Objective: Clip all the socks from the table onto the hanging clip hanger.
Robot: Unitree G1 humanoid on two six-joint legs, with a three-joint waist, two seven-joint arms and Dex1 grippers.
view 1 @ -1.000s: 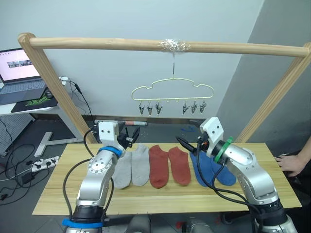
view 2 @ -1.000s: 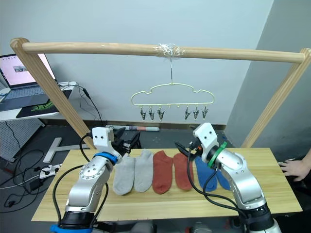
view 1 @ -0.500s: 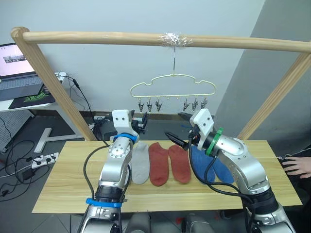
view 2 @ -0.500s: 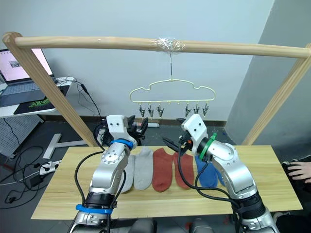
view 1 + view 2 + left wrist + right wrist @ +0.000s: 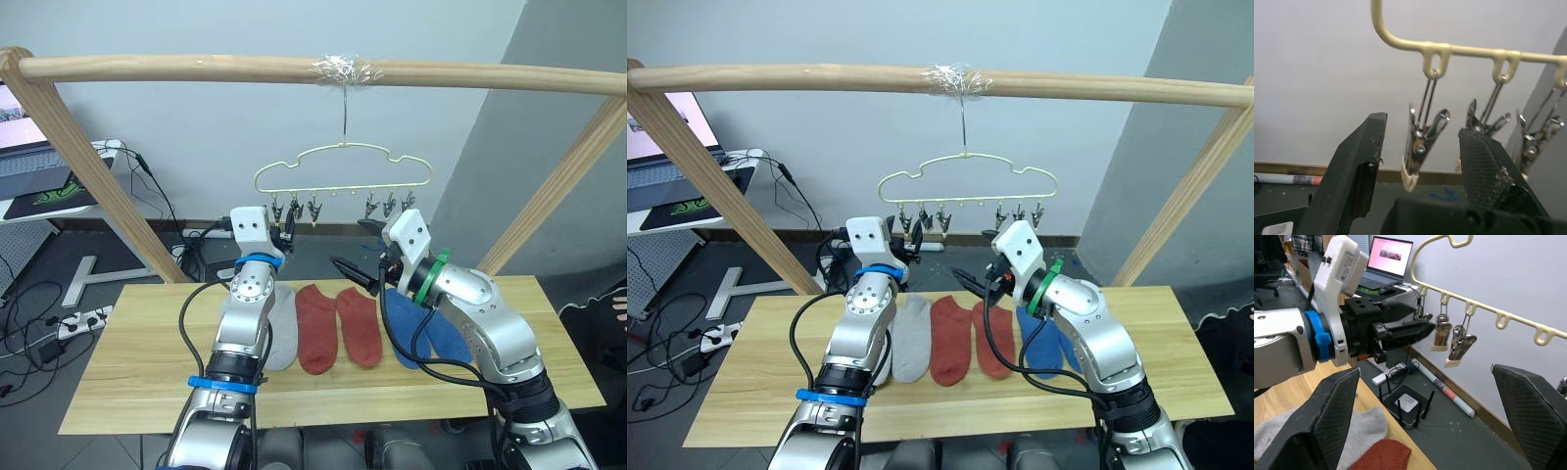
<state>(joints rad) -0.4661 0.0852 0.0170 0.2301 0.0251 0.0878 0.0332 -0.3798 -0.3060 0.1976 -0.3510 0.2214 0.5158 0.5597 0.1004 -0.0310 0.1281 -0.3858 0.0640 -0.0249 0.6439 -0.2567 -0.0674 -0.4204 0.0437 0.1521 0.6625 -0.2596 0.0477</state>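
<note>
— So where do the socks lie relative to the pale yellow-green wire clip hanger (image 5: 342, 167)?

— Below it, on the long pale wooden plank table (image 5: 127, 382). The hanger hangs by its hook from a thick round wooden pole (image 5: 176, 68), and its row of small metal clips (image 5: 295, 209) dangles well above the tabletop. Under the hanger's middle lie the two rust-red ankle socks (image 5: 338, 326), side by side. A light grey knit sock (image 5: 279, 331) lies to their left, partly behind the left arm; a second grey one I cannot make out clearly. The two blue socks (image 5: 431, 339) lie to the right of the red pair, partly behind the right arm.

— And the left gripper (image 5: 1420, 161)?

— It is raised to the hanger's left end. In the left wrist view its two black fingers (image 5: 1359, 166) stand apart, released, with one metal clip hanging between them; whether a finger touches the clip, I cannot tell.

— The right gripper (image 5: 1435, 421)?

— Spread wide and empty, held below the hanger and above the red socks, pointing toward the left gripper.

— Anything off the table?

— To the far left of the hanger, an open laptop (image 5: 22, 147) on a side desk, and cables on the dark floor (image 5: 49, 284).
</note>
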